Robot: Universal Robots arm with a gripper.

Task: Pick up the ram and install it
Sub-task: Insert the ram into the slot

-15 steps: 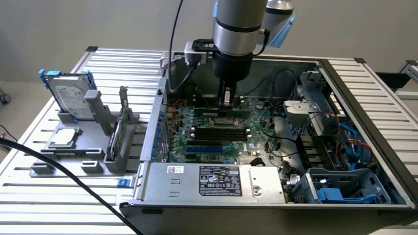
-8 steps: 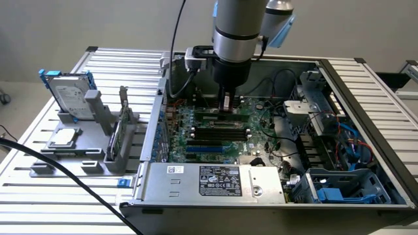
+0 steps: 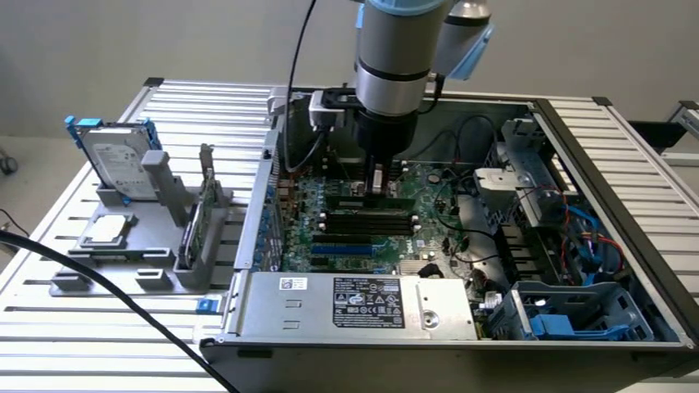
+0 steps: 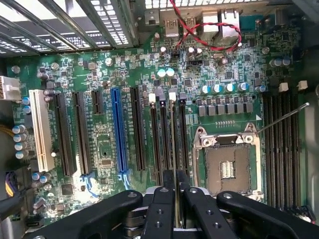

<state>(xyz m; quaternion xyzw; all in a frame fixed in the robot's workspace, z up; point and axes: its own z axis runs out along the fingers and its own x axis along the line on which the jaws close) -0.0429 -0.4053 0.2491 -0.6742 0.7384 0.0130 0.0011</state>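
My gripper (image 3: pixel 377 188) hangs inside the open computer case, low over the motherboard (image 3: pixel 327 209). Its jaws are shut on the ram (image 3: pixel 372 200), a thin green stick held on edge. In the wrist view the ram (image 4: pixel 173 134) appears edge-on between the two black fingers (image 4: pixel 163 199), with the gripper (image 4: pixel 174 175) clamped on its upper edge. The stick runs along one of the long black memory slots (image 4: pixel 163 134) and lies in line with it. I cannot tell whether its lower edge touches the slot.
The empty processor socket (image 4: pixel 227 167) lies beside the slots. A grey holder (image 3: pixel 131 262) at the exterior view's left carries a silver hard drive (image 3: pixel 113 160), a small silver processor chip (image 3: pixel 106 232) and a thin upright board (image 3: pixel 189 233). Case walls, cables (image 3: pixel 590 237) and the power supply (image 3: pixel 355 304) surround the board.
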